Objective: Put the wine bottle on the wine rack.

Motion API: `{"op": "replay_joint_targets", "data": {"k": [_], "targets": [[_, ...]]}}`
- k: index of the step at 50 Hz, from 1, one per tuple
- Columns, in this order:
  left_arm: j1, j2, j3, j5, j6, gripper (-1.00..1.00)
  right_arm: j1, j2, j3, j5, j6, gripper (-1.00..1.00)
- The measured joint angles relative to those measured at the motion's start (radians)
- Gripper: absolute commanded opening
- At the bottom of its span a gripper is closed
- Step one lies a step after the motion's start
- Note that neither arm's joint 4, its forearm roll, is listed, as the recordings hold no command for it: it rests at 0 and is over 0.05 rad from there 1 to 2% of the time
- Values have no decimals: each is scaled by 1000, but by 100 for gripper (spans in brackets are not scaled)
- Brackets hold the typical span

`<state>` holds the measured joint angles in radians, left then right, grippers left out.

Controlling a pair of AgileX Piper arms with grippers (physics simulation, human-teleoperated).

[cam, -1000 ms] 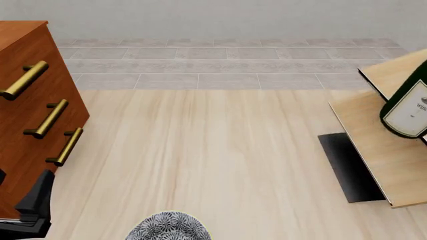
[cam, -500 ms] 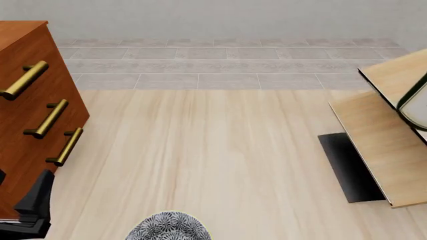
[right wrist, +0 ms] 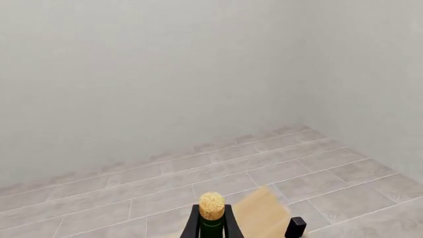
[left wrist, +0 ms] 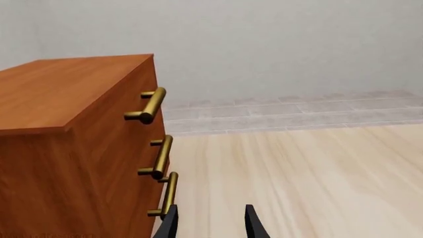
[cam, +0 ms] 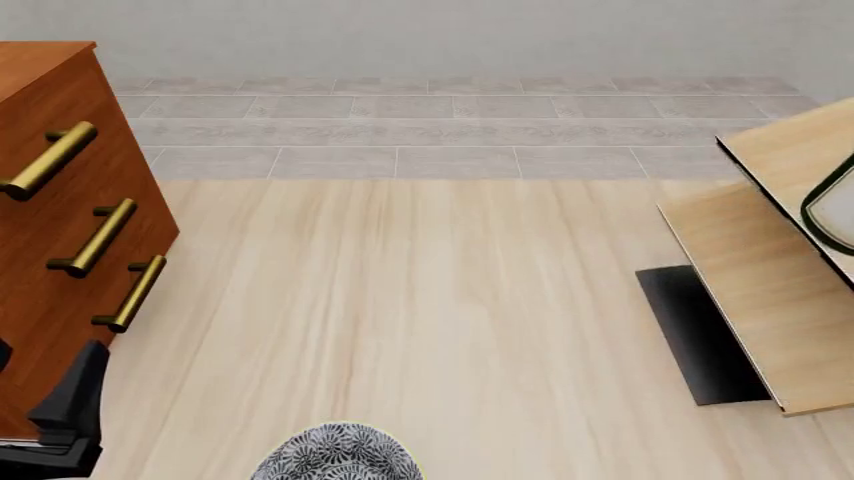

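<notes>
The wine bottle shows in the front view only as a sliver of white label with a dark green rim (cam: 838, 208) at the right edge, over the wine rack (cam: 754, 290) of slanted pale-wood panels on a black base plate. In the right wrist view its tan cork and green neck (right wrist: 211, 212) stand close between dark fingers (right wrist: 191, 227) of my right gripper (right wrist: 211, 229), which is shut on the neck, with a pale rack panel (right wrist: 263, 212) just beyond. My left gripper (left wrist: 211, 227) is open and holds nothing, beside the cabinet.
A reddish-brown drawer cabinet (cam: 54, 250) with brass handles (cam: 96, 238) fills the left side, and my left arm (cam: 70, 408) sits low beside it. A patterned bowl (cam: 336, 455) lies at the table's near edge. Grey tiled floor (cam: 454, 130) lies beyond the table.
The wine bottle has moved right over the rack, from well in view to a sliver at the frame's edge. The left arm has not moved.
</notes>
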<state>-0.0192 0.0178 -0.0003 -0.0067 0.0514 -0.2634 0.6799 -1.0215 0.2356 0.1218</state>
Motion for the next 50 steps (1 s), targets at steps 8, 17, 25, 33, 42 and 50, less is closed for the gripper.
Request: {"op": "replay_joint_targets", "data": {"k": [8,17,25,33,42,50], "targets": [[1,2,0,3,-1,100,-37,17,12,-22,30,-100],[1,2,0,6,0,100,-73,34,27,-46,70,-100],[1,1,0,11,0,100,-98,45,46,-69,110,-100],[0,4,0,11,0,100,-117,57,65,-90,146,-100],[0,8,0,6,0,100,-133,72,78,-105,166,-100],[-2,11,0,1,1,100,-138,89,81,-112,171,-100]]}}
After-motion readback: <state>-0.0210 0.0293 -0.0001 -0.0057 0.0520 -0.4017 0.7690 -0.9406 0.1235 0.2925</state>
